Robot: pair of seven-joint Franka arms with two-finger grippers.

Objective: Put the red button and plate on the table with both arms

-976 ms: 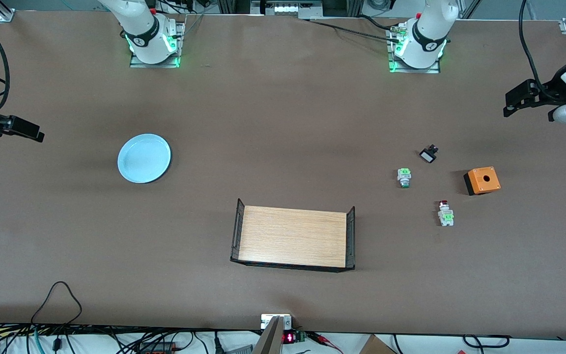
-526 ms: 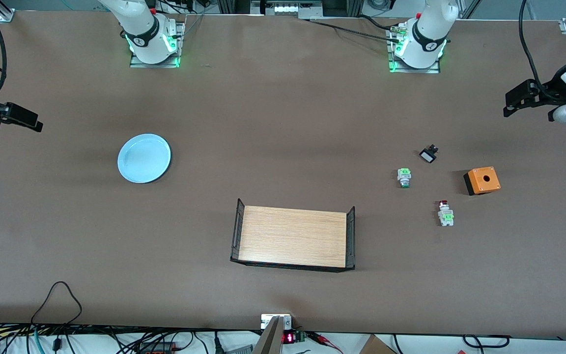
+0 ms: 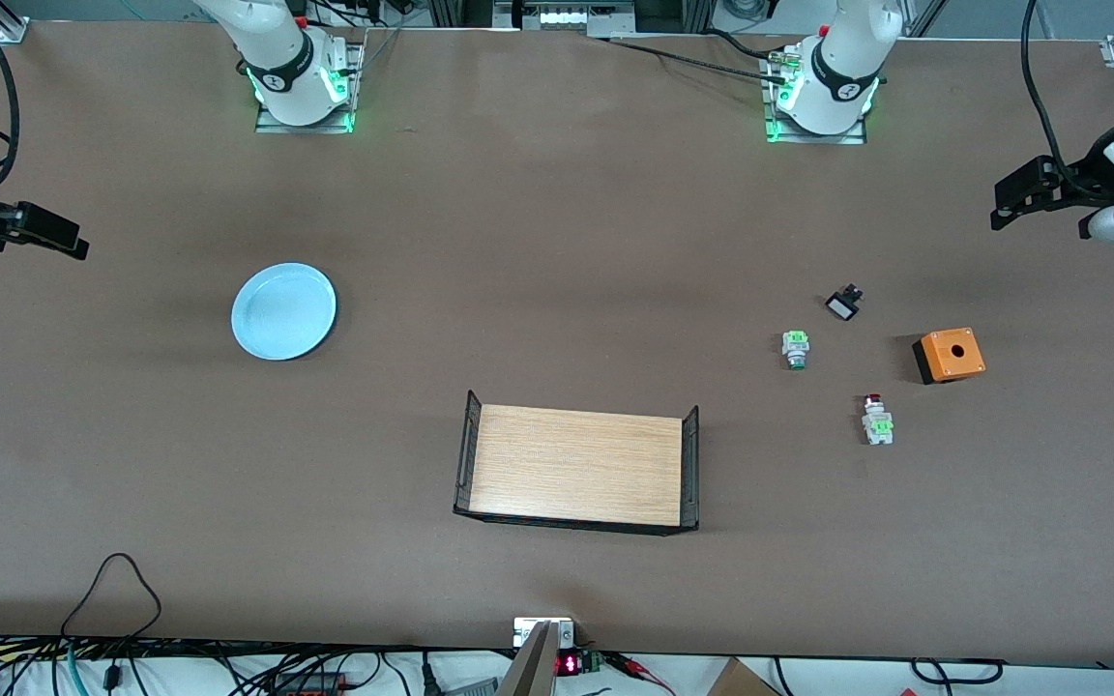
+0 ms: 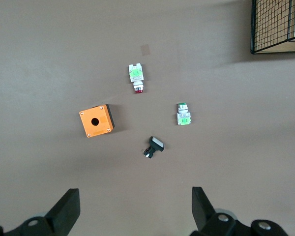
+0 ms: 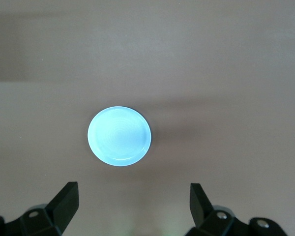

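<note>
Right gripper shifted slightly; both grippers' jaws gape empty, orange box beside red button.

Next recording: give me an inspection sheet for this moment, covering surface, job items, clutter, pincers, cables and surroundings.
Surface: brown table, flat.
Job's things: red button lies on the table toward the left arm's end; plate lies toward the right arm's end.
Clutter: green-capped switch, black-and-white switch, orange box, wooden tray.
Pincers: left pincer open, high over the switches; right pincer open, high near the plate; both hold nothing.
Cables: cable loop on the table edge nearest the camera.
Surroundings: two robot arm bases along the far edge, cords past the near edge.
</note>
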